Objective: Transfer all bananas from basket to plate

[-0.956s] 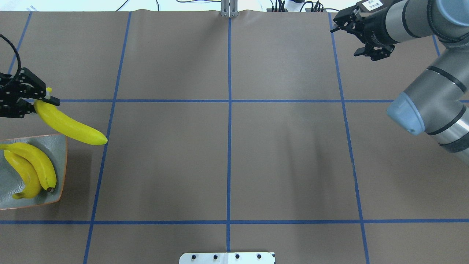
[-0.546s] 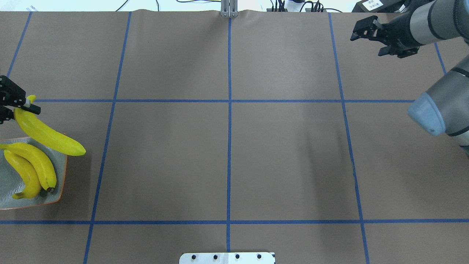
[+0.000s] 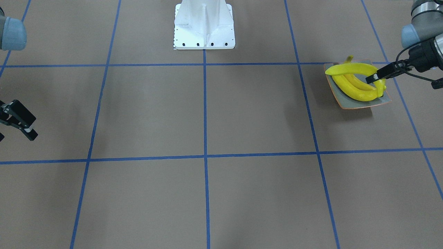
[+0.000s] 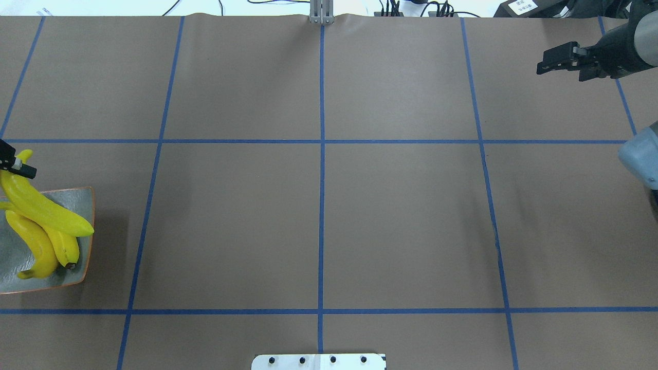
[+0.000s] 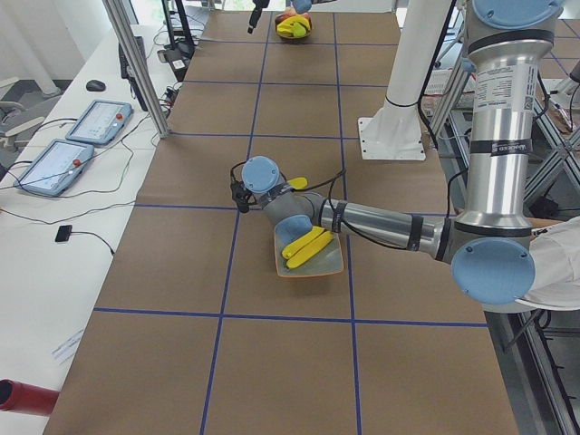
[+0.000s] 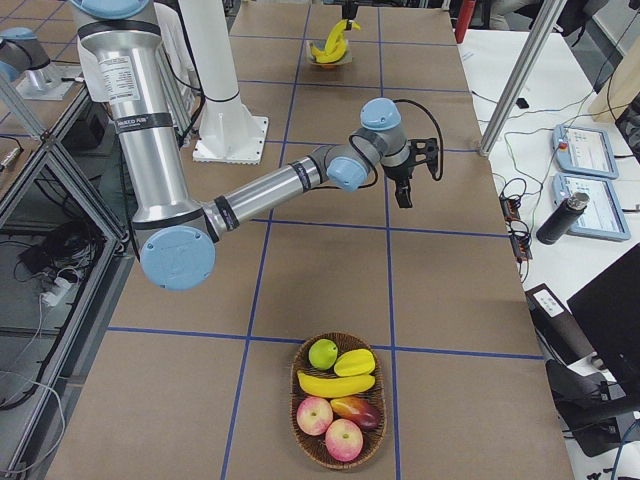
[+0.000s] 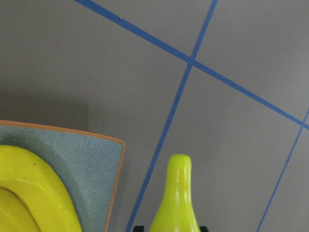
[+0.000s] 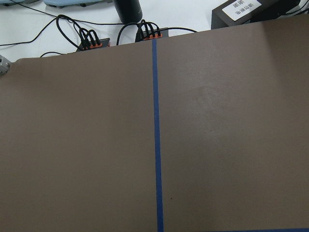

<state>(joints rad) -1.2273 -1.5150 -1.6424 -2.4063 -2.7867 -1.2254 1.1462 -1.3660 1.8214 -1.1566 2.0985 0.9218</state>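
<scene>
White label [image 4: 522, 6], unreadable, near right gripper [image 4: 546, 60]

Table [image 4: 401, 216] is covered in matt brown paper, slightly rippled at the far edge. Grid is laid in blue tape [image 4: 322, 205], faintly shiny. Smooth, glossy, plastic-looking skin is seen on the held banana [image 4: 41, 208] and the other bananas [image 4: 36, 246]. Plate [image 4: 77, 200] is glazed: speckled grey-green, glossy, with an orange-brown rim. Basket [image 6: 381, 420] is woven wicker, rough. Arm tubes [image 6: 145, 130] are brushed metal, joint caps [image 6: 178, 257] blue-grey plastic. Left gripper [image 3: 373, 77] and right gripper [image 4: 541, 61] are finished matt black.
</scene>
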